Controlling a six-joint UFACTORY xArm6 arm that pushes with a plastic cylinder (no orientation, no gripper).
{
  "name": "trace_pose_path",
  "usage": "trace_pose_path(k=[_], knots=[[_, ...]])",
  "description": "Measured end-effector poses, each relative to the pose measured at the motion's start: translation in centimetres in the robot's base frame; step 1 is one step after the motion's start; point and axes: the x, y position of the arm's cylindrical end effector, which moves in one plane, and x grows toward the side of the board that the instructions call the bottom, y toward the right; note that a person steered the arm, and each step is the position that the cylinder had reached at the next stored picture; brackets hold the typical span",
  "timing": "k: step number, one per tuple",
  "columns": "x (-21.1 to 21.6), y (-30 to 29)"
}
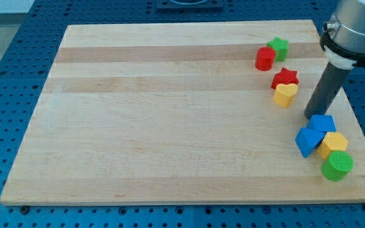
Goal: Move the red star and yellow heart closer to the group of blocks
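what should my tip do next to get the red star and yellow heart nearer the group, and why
Probably swing my tip up around to the view's top of the red star. It now sits between the star with the yellow heart and the group at the blue blocks, so pushing from there would drive them away.

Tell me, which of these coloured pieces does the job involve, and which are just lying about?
Part of the job:
red star
yellow heart
the group: two blue blocks, yellow block, green cylinder
my tip, just above the group

Lying about:
red cylinder
green star
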Motion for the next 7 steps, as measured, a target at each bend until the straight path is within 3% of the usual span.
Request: trace_pose_path(k=[5, 7], knots=[[-2.3, -3.5], [-5.5, 1.2]])
